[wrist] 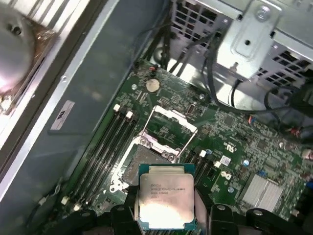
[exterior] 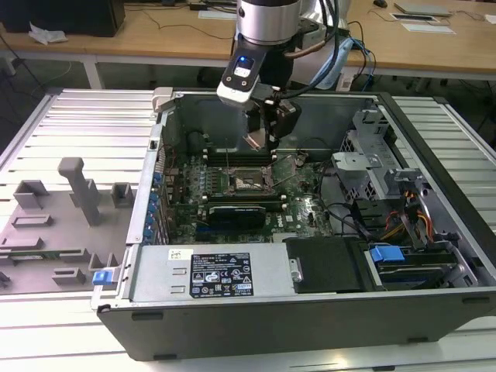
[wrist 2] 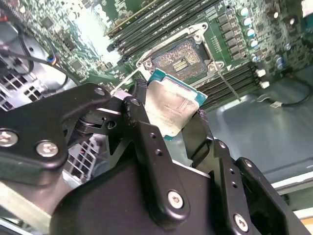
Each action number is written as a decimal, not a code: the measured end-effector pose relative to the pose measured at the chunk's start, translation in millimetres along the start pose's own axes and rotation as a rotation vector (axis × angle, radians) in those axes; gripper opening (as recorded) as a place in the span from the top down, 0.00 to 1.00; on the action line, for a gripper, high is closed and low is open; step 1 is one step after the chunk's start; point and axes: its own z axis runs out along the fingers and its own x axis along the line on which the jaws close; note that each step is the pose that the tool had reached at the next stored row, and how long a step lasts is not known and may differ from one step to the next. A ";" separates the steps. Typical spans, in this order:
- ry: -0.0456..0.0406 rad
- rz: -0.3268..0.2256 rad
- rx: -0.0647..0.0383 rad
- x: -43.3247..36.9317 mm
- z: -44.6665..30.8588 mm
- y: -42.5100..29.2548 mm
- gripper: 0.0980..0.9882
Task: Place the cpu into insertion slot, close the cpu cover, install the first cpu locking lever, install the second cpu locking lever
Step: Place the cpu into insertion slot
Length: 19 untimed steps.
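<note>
My gripper (exterior: pixel 263 133) hangs inside the open computer case, shut on the cpu (wrist 2: pixel 171 105), which is held by its edges between the black fingers (wrist 2: pixel 142 122). The chip's pale metal top faces the camera in the first wrist view (wrist: pixel 166 196). It hovers above the motherboard, near the insertion slot (wrist 2: pixel 183 55) and apart from it. The slot (exterior: pixel 248 182) lies uncovered, its contacts showing. The cpu cover (wrist: pixel 171 128) stands swung open at the slot's right edge in the exterior view. A thin locking lever (wrist 2: pixel 230 85) sticks up beside the socket.
Long black memory slots (wrist 2: pixel 146 27) flank the socket on both sides. A metal drive cage (exterior: pixel 372 163) and cables fill the exterior view's right of the case. The case wall (exterior: pixel 217 108) stands close behind the gripper. A grey fixture plate (exterior: pixel 54 225) lies at the exterior view's left.
</note>
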 end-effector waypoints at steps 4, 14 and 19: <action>-0.0087 0.096 -0.002 -0.1 2.5 -0.2 0.50; -0.0269 0.301 -0.006 -0.2 11.7 -1.1 0.50; -0.0333 0.371 -0.007 0.1 16.7 -1.7 0.50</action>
